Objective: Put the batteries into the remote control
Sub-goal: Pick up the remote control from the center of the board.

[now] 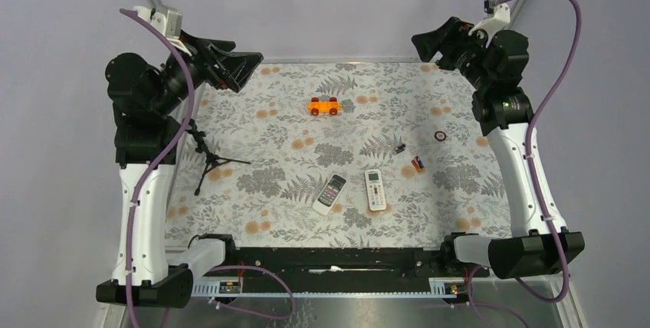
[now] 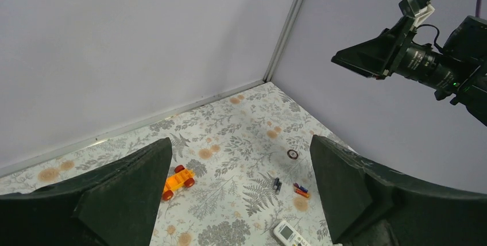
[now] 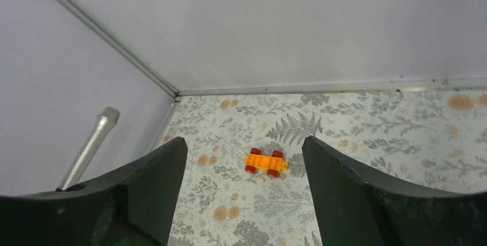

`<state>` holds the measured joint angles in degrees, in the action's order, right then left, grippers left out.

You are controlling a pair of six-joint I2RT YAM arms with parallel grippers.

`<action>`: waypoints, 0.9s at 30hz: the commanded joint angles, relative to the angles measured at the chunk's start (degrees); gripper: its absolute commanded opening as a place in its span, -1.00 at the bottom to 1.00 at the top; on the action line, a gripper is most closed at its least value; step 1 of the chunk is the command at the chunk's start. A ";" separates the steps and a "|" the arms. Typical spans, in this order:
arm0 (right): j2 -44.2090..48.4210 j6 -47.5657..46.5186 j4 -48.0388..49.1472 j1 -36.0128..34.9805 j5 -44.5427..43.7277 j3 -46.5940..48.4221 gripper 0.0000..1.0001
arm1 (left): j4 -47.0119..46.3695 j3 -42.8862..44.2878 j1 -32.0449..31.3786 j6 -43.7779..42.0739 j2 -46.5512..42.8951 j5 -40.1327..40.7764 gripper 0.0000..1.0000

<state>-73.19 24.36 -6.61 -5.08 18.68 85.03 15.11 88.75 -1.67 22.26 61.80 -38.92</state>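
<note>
From the top view, the left hand (image 1: 244, 67) hangs in the air to the left of the orange toy car (image 1: 324, 106). The right hand (image 1: 429, 43) hangs to the car's right, and both are parted and hold nothing. On the flowered counter (image 1: 253, 125), the remote control (image 1: 330, 193) lies face up on the base side of the car. The batteries (image 1: 417, 163) lie together to the right of the car and nearer the bases, apart from the remote control.

From the left wrist view, the fingers (image 2: 126, 194) stand wide and bare. The batteries (image 2: 300, 189) lie to the right of the car (image 2: 177, 181).

From the right wrist view, the fingers (image 3: 155, 188) stand wide apart, with the car (image 3: 265, 162) framed between them on the counter below.
</note>
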 commanded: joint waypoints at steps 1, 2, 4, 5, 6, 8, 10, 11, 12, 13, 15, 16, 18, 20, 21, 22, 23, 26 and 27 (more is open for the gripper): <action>1.95 3.68 2.76 0.25 -7.29 -2.97 0.67 | -4.96 -3.25 0.18 -0.26 -2.59 0.08 0.98; 2.06 4.31 2.41 0.25 -7.77 -3.75 0.70 | -6.41 -4.34 0.18 0.35 -3.16 -0.08 0.98; 1.67 4.96 1.30 0.21 -7.57 -4.87 0.72 | -8.89 -6.50 0.17 2.24 -3.61 -1.40 0.98; 1.46 5.58 0.61 0.24 -7.46 -5.50 0.73 | -9.49 -6.98 0.18 3.32 -3.30 -1.87 0.98; 1.16 6.14 0.09 0.25 -7.24 -6.25 0.74 | -10.03 -7.38 0.18 4.56 -2.62 -3.00 0.98; 1.26 7.49 -0.27 0.25 -5.94 -8.62 0.75 | -11.06 -7.16 0.07 6.58 -0.67 -8.53 0.98; 1.52 8.71 0.42 0.23 -5.00 -11.05 0.75 | -11.25 -7.74 -2.04 6.24 0.62 -9.15 0.98; 1.70 9.15 0.71 0.25 -4.67 -12.27 0.75 | -9.87 -8.50 -3.91 4.60 0.56 -6.09 0.98; 1.85 9.91 0.73 0.21 -4.67 -13.35 0.75 | -8.57 -9.87 -6.31 1.84 0.49 -2.82 0.98; 1.93 10.77 0.66 0.24 -4.77 -14.40 0.75 | -7.17 -10.67 -8.73 0.44 0.59 -0.41 0.98; 1.88 11.55 0.43 0.24 -4.33 -15.97 0.75 | -3.59 -11.81 -13.84 -2.91 1.79 4.06 0.98; 1.86 11.92 -0.12 0.25 -4.19 -16.54 0.75 | -2.12 -12.40 -16.33 -3.92 2.74 6.03 0.98; 1.53 12.55 -1.12 0.25 -4.02 -17.60 0.74 | 1.28 -13.41 -23.15 -5.82 5.70 10.83 0.98; 1.17 13.12 -2.25 0.25 -4.04 -18.60 0.74 | 4.11 -14.79 -28.38 -7.25 8.38 16.20 0.98; 1.04 13.45 -2.81 0.25 -4.02 -19.18 0.74 | 5.46 -15.76 -30.88 -7.81 9.75 18.88 0.98; 0.92 13.99 -3.21 0.25 -3.94 -19.85 0.74 | 6.80 -16.76 -33.13 -8.48 11.00 21.76 0.98; 0.94 14.26 -3.50 0.21 -3.78 -20.96 0.74 | 8.28 -17.64 -35.35 -9.29 12.32 26.01 0.98; 1.04 15.08 -4.62 0.25 -3.76 -23.58 0.74 | 11.45 -21.33 -40.29 -9.81 16.05 33.04 0.97; 1.11 15.51 -5.13 0.25 -4.00 -24.26 0.74 | 12.31 -22.34 -41.74 -9.78 17.12 34.07 0.97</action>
<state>-72.79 37.65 -9.63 -5.08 14.22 63.37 21.63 69.82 -38.74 15.40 76.14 -17.52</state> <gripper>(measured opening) 0.872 0.988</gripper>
